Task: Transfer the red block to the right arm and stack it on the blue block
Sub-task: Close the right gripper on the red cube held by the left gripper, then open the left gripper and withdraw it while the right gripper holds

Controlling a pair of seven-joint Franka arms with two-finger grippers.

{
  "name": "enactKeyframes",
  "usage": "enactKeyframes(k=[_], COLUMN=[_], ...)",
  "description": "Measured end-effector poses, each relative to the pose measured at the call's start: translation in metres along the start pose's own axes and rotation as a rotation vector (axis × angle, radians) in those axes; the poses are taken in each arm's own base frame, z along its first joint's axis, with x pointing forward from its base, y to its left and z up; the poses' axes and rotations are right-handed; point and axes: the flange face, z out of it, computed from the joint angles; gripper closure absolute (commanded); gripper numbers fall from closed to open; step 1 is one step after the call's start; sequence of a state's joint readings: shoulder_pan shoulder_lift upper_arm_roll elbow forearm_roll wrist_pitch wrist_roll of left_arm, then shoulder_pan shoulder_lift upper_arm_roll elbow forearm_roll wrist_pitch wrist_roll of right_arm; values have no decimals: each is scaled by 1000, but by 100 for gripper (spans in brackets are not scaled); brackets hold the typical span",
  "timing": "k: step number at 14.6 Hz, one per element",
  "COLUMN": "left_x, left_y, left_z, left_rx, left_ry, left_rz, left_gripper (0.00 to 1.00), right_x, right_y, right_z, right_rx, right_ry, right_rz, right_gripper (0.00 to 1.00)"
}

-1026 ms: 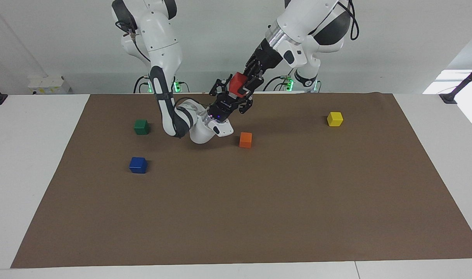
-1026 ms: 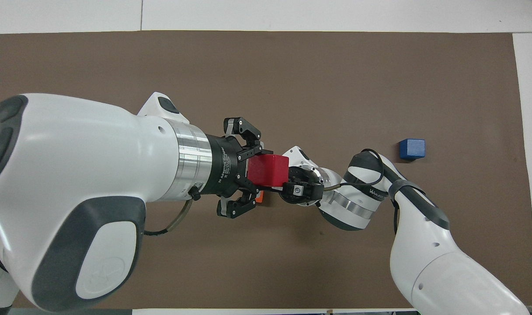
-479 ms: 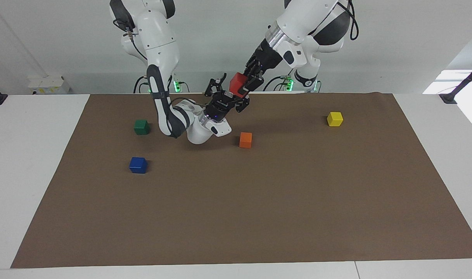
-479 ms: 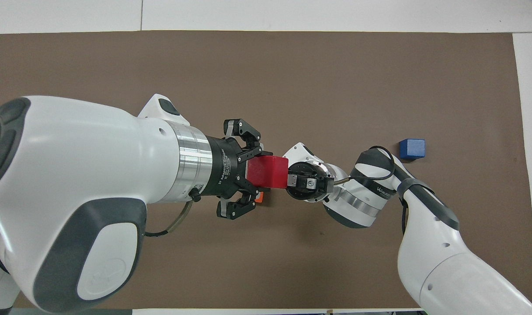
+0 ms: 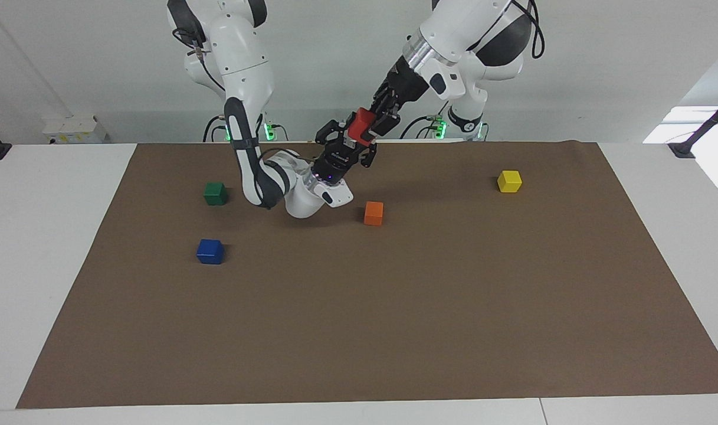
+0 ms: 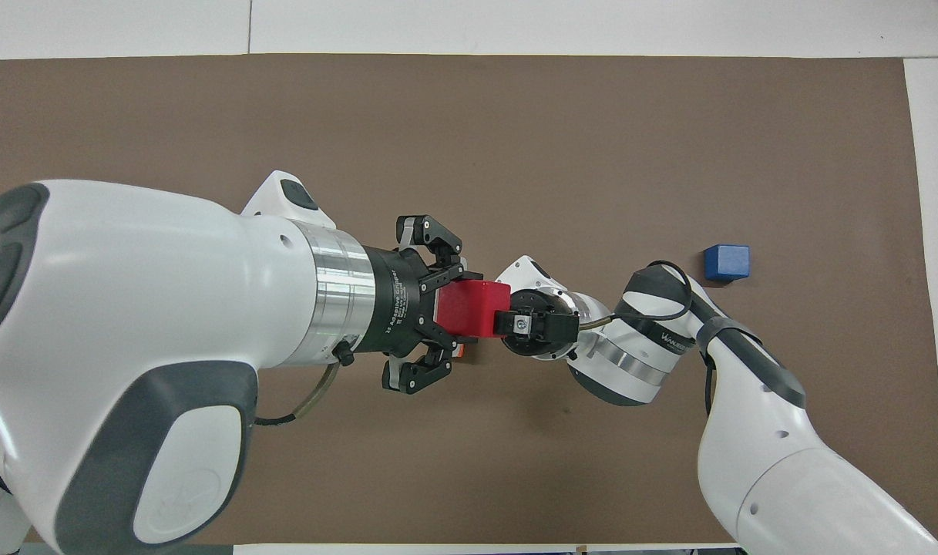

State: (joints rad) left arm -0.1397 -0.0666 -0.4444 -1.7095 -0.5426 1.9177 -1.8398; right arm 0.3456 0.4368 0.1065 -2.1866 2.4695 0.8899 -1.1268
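Over the brown mat (image 5: 394, 307), toward the robots' edge, you have both arms meeting in the air. Left gripper (image 5: 375, 125) is clamped on the red block (image 5: 360, 126); right gripper (image 5: 348, 140) comes up from below, fingers closed on the same block's lower part. Handover step, by my reading: confirm the right grip is firm before you let the left one go, then draw the left arm straight back. Blue block (image 5: 210, 251) sits on the mat toward the right arm's end, well apart from both grippers, farther from the robots than the green cube (image 5: 215, 193).
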Motion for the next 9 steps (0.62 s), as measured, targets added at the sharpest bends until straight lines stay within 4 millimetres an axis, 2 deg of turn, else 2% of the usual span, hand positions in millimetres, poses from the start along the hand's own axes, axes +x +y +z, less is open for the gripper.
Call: enactKeyframes(k=[1, 4, 6, 9], left_x=[0, 2, 8, 31], left_y=[0, 1, 2, -7], left_z=[0, -1, -9, -46], left_rx=[0, -2, -7, 17], left_ry=[0, 0, 5, 37], left_rz=[0, -3, 5, 76], left_gripper=[1, 0, 0, 0], right_x=[0, 1, 2, 4], right_y=[0, -2, -5, -8], right_z=[0, 2, 5, 5], right_rx=[0, 2, 5, 6], right_ry=[0, -1, -5, -5], right_rz=[0, -7, -13, -19], right_gripper=[100, 100, 100, 100])
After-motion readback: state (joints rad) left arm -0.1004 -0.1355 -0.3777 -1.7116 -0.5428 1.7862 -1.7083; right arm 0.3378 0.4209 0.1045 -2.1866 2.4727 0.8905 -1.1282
